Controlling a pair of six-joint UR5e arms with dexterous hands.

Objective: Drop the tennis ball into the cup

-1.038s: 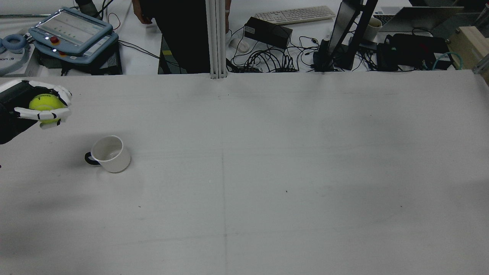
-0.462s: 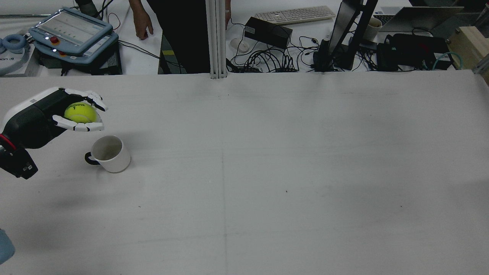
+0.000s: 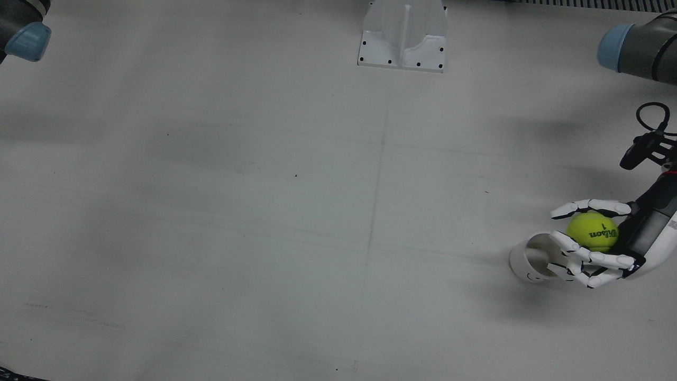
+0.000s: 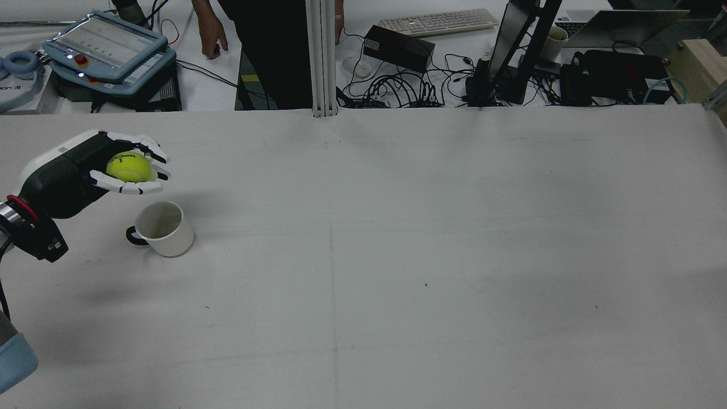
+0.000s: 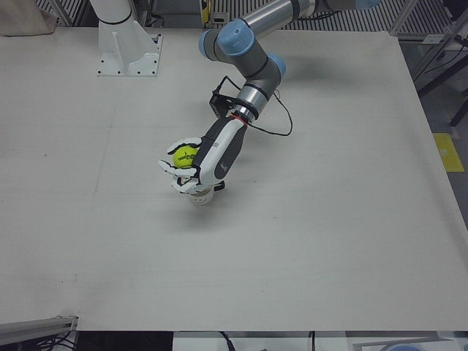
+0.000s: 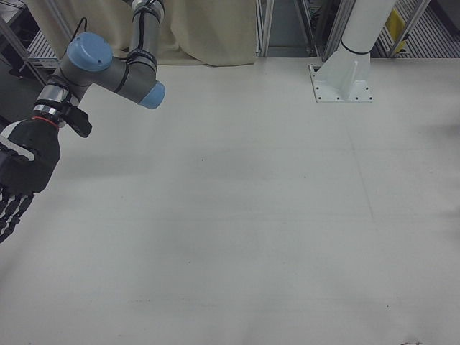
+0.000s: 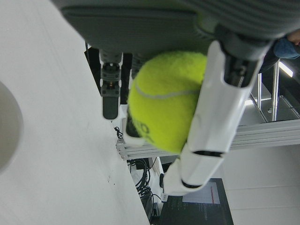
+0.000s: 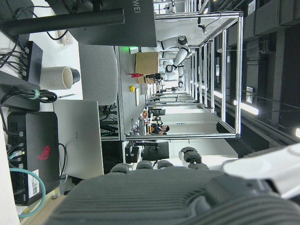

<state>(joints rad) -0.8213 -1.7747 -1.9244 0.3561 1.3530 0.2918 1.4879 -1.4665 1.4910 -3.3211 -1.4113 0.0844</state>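
Observation:
My left hand (image 4: 96, 170) is shut on the yellow tennis ball (image 4: 129, 167), held in the air just beyond the white cup (image 4: 162, 228) at the table's left side. From above, the ball (image 3: 593, 232) sits in the hand (image 3: 608, 246) beside the cup's rim (image 3: 530, 259), and some fingers overlap the cup. In the left-front view the ball (image 5: 184, 155) hangs over the cup (image 5: 203, 196). The left hand view shows the ball (image 7: 164, 105) between white fingers (image 7: 215, 117). My right hand (image 6: 18, 180) hangs open and empty at the far side.
The cup has a black handle (image 4: 132, 236) pointing to the rear view's left. Behind the table stand a teach pendant (image 4: 105, 48), a person (image 4: 261, 51), cables (image 4: 397, 91) and a monitor stand (image 4: 511, 57). A white pedestal (image 3: 404, 34) stands at the table's edge.
My left hand has carried the ball rightwards in the rear view, from the table's left edge to a spot right by the cup. The cup has not moved.

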